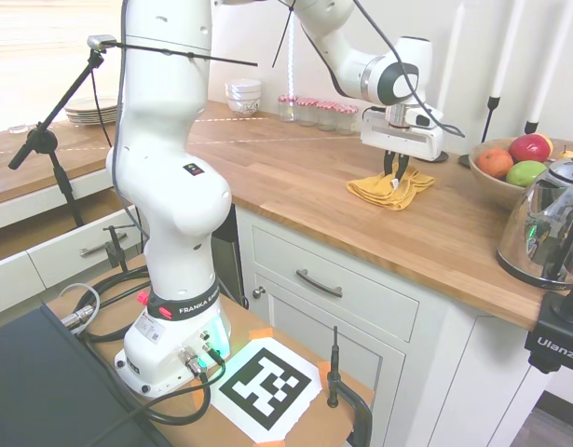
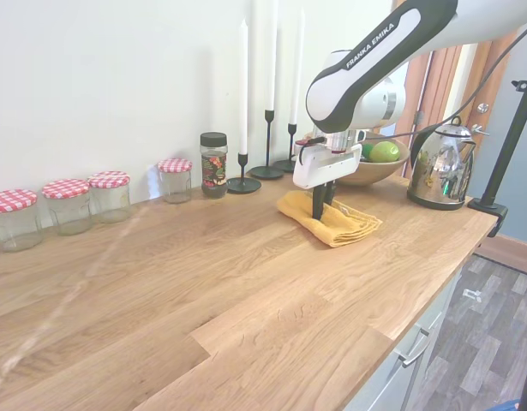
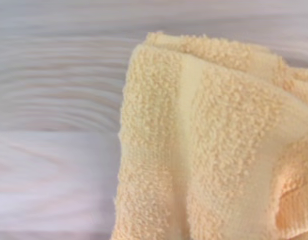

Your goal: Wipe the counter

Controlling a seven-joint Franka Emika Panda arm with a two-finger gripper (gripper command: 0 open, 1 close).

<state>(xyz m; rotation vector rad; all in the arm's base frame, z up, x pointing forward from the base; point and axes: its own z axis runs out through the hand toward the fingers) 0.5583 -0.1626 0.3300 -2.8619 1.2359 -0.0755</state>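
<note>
The counter (image 1: 295, 177) (image 2: 203, 282) is a long warm-brown plank worktop on white cabinets. A folded yellow cloth (image 1: 384, 191) (image 2: 336, 223) (image 3: 214, 140) lies flat on it near the fruit bowl. My gripper (image 1: 395, 177) (image 2: 321, 208) points straight down with its dark fingers pressed into the cloth and shut on it. In the wrist view the terry cloth fills the right half over blurred wood grain.
A wooden fruit bowl (image 1: 496, 182) (image 2: 353, 169) and a steel kettle (image 1: 552, 223) (image 2: 440, 164) stand just beyond the cloth. Candlesticks (image 2: 243, 184), a spice jar (image 2: 213, 164) and several checked-lid jars (image 2: 70, 204) line the wall. Bowls (image 1: 244, 96) and plates (image 1: 92, 114) sit far off.
</note>
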